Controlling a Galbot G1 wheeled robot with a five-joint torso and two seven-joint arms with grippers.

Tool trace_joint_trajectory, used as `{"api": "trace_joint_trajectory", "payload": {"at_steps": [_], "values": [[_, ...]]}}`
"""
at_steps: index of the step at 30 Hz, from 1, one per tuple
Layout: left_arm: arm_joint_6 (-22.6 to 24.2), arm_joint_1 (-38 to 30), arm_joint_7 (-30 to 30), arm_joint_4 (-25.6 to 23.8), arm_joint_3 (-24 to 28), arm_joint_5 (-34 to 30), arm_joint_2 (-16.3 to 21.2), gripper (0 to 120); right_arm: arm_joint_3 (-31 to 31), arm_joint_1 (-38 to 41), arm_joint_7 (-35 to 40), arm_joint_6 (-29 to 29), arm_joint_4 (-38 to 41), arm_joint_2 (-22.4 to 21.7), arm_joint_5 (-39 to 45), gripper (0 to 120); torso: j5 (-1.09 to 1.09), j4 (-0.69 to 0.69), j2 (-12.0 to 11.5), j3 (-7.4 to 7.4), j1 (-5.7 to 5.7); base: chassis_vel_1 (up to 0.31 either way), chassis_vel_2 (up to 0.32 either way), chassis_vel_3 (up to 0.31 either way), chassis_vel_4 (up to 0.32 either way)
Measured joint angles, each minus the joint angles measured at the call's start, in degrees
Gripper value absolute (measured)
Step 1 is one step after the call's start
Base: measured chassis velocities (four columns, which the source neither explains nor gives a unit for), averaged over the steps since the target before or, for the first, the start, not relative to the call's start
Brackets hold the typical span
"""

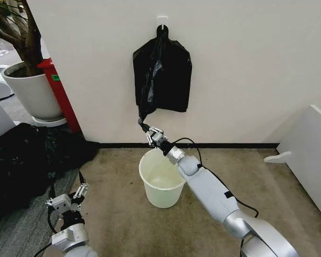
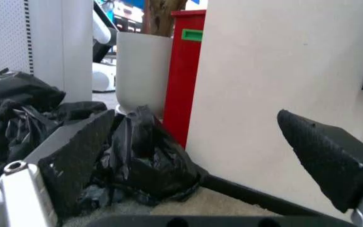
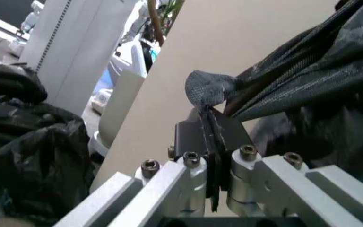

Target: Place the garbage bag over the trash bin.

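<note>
The bag (image 1: 163, 80) is thin, glossy black plastic, crinkled and limp, hanging flat against the white wall (image 1: 246, 64) from a small hook (image 1: 162, 20) at its narrow neck, widening below into a roughly square body. Its lower left corner is drawn down into a tight twisted point, and the right gripper (image 1: 144, 125) is clamped on that point, its arm reaching up over the bin's far rim. In the right wrist view the fingers (image 3: 214, 132) are pressed together with a grey-looking wad of the plastic (image 3: 210, 90) bunched just beyond their tips and the rest of the film fanning away in taut folds. The bin (image 1: 161, 179) stands upright on the beige carpet directly below the bag, near the wall; it is cream-white, round, slightly tapered, and its inside looks bare. The left gripper (image 1: 81, 193) hangs low at the robot's left, its fingers apart, near a heap (image 1: 27, 155) of black plastic on the floor. Beyond the heap stand a white pot (image 1: 33, 93) holding a tree and a red box (image 1: 59, 93).
</note>
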Motion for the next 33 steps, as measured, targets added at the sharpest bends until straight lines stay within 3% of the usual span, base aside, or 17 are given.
{"api": "trace_joint_trajectory", "payload": {"at_steps": [7,13,19,28,30,33], "values": [[0.1,-0.5,0.0,0.5,0.3,0.0,-0.1,100,-0.2,-1.0,3.4,1.0,0.7,-1.0,-1.9,0,0.00,-0.01,0.0,0.01,0.00,0.000,0.000,0.000,0.000],[0.2,-0.9,0.0,1.1,0.3,0.0,0.0,100,0.7,-1.0,6.3,1.1,2.2,-1.6,-1.6,24,0.00,0.00,0.0,0.00,0.00,0.000,0.000,0.000,0.000],[0.2,-0.9,0.0,1.4,0.2,0.0,0.2,100,1.4,-2.7,5.6,2.2,2.7,-2.0,-1.7,38,0.00,0.00,0.0,0.00,0.00,0.000,0.000,0.000,0.000],[0.2,-0.6,0.0,1.7,0.1,0.0,0.6,100,1.4,-8.1,5.5,2.8,8.1,-3.0,-2.0,11,0.00,0.01,0.0,0.00,0.00,0.000,0.000,0.000,0.000],[0.2,-0.6,0.0,1.7,0.1,0.0,0.6,100,1.4,-10.3,6.0,2.5,12.1,-4.0,-1.9,2,0.00,0.01,0.0,0.00,0.00,0.000,0.000,0.000,0.000],[0.2,-0.6,0.0,1.8,0.1,0.1,0.7,100,1.4,-14.6,6.4,1.9,19.0,-6.2,-1.0,0,0.00,-0.01,0.0,0.00,0.00,0.000,0.000,0.000,0.000]]}}
